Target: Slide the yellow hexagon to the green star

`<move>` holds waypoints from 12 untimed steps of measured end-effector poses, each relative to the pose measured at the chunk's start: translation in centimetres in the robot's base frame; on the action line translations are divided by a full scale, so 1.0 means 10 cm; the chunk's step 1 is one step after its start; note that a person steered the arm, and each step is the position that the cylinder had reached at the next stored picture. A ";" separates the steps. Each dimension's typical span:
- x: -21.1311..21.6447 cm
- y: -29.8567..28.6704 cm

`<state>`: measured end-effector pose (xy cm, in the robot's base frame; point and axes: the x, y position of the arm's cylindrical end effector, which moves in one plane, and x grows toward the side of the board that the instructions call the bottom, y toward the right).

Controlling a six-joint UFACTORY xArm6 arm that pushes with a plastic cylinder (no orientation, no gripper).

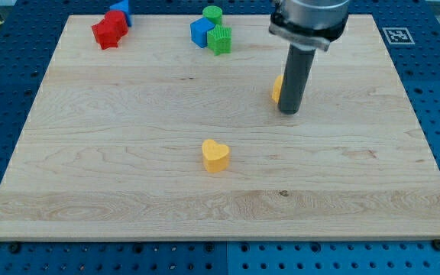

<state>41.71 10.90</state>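
The yellow hexagon [277, 88] sits right of the board's middle, mostly hidden behind my rod; only its left edge shows. My tip [289, 111] rests on the board just to the right of and in front of it, touching or nearly touching. The green star [221, 40] stands near the view's top, left of and above the hexagon, touching a blue block [201, 32] on its left. A green cylinder [212, 14] stands just above them.
A yellow heart [215, 155] lies near the board's middle, below and left of my tip. Red blocks [108, 30] and a blue block [121, 10] cluster at the top left. The wooden board [90, 168] ends on a blue perforated table.
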 end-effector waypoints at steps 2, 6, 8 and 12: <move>-0.64 0.41; -0.38 0.07; -0.69 0.01; -0.60 -0.13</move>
<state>35.72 9.64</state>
